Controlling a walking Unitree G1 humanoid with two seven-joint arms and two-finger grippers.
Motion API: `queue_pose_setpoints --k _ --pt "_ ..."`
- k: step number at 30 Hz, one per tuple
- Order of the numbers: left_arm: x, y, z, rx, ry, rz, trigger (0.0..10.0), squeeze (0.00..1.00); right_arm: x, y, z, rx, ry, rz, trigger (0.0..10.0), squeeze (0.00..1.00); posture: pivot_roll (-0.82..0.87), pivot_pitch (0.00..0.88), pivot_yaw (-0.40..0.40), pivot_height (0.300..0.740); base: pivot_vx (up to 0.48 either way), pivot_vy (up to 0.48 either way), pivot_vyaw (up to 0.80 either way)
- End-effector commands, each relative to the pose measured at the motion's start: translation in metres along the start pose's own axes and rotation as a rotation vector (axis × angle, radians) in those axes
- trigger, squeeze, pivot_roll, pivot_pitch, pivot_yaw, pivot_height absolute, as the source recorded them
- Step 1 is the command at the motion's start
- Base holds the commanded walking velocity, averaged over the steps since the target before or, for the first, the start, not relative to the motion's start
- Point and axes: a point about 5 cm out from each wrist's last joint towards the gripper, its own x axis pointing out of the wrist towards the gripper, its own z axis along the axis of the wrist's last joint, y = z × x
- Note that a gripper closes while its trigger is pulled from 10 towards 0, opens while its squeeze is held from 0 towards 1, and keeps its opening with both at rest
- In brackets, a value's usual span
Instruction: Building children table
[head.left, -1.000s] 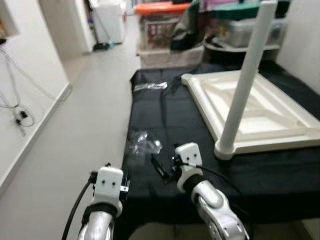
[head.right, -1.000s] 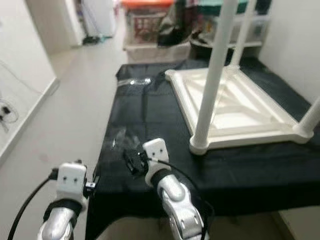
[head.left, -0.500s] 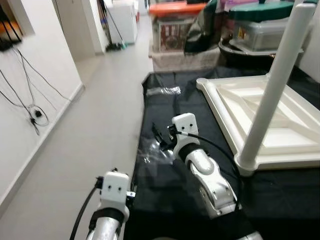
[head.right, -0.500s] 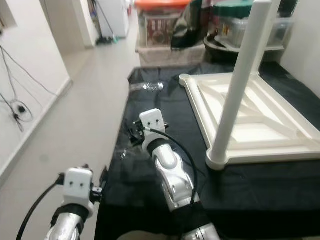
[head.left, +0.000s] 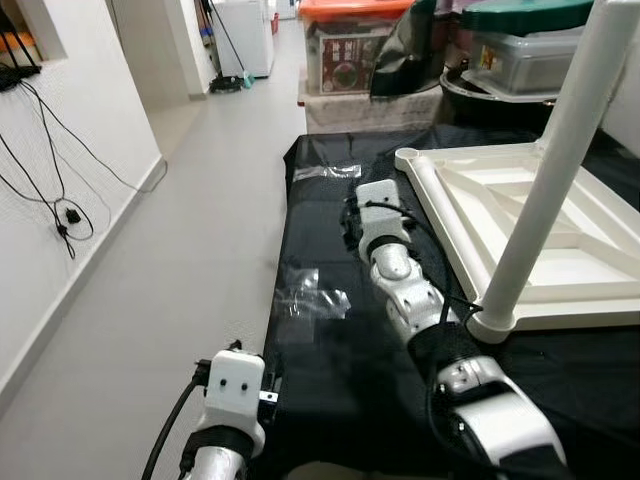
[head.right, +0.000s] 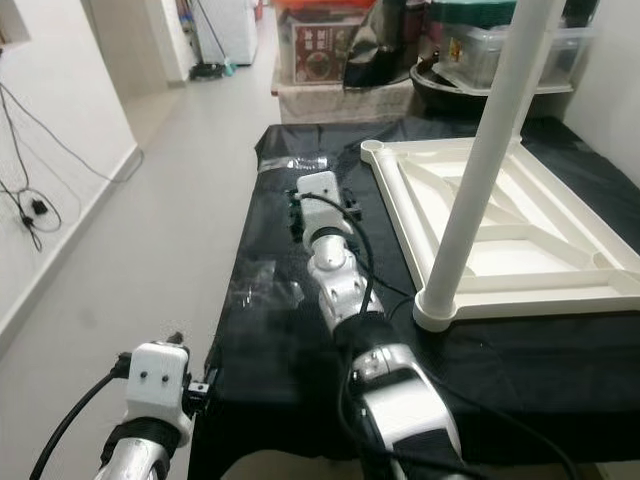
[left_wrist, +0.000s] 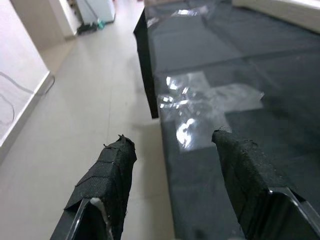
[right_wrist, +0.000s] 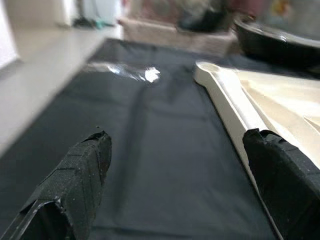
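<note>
A white children's table (head.left: 520, 215) lies upside down on a black-covered surface (head.left: 330, 350), with one white leg (head.left: 555, 160) standing up at its near left corner. My right arm (head.left: 400, 290) stretches forward over the cloth beside the table's left rim. The right gripper (right_wrist: 177, 137) is open and empty, facing the table's rim (right_wrist: 225, 95) and a far strip of clear tape. Nearer strips of clear tape are stuck on the cloth left of the arm. My left gripper (left_wrist: 172, 140) hangs open at the cloth's near left edge, that tape (left_wrist: 200, 107) ahead of it.
Bare floor (head.left: 200, 220) runs along the left of the covered surface, with a wall and hanging cables (head.left: 60, 210) beyond. Storage boxes with an orange lid (head.left: 350, 40) and a grey bin with a green lid (head.left: 520, 45) stand behind the far end.
My right arm has reached forward, from beside the near clear tape to past it, alongside the table's left rim. The left arm stays low. The camera has shifted.
</note>
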Motion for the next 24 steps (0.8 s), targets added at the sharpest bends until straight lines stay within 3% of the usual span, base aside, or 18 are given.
queue_pose_setpoints --k 1,5,8,9,11,24 --pt "-0.006 -0.014 0.005 -0.054 0.010 -0.008 10.0 0.00 0.004 -0.007 -0.010 -0.006 0.093 -0.076 10.0 0.00 -0.01 0.155 -0.003 0.740 0.000 0.000 0.00" --pt "-0.014 -0.018 0.009 -0.072 0.017 -0.010 10.0 0.00 0.009 -0.028 -0.019 -0.058 0.181 -0.225 10.0 0.00 -0.01 0.175 -0.009 0.740 0.000 0.000 0.00" --pt "-0.014 -0.018 0.009 -0.072 0.017 -0.010 10.0 0.00 0.009 -0.028 -0.019 -0.058 0.181 -0.225 10.0 0.00 -0.01 0.175 -0.009 0.740 0.000 0.000 0.00" --pt "-0.019 -0.020 0.009 -0.082 0.030 -0.014 10.0 0.00 0.012 -0.042 -0.021 -0.042 0.214 -0.293 10.0 0.00 0.00 0.196 -0.016 0.740 0.000 0.000 0.00" --pt "-0.020 -0.021 0.009 -0.086 0.035 -0.018 10.0 0.00 0.013 -0.048 -0.022 -0.023 0.232 -0.316 10.0 0.00 0.00 0.198 -0.015 0.740 0.000 0.000 0.00" --pt "-0.022 -0.023 0.007 -0.092 0.058 -0.027 10.0 0.00 0.018 -0.060 -0.015 0.094 0.360 -0.270 10.0 0.00 -0.02 0.183 -0.021 0.740 0.000 0.000 0.00"
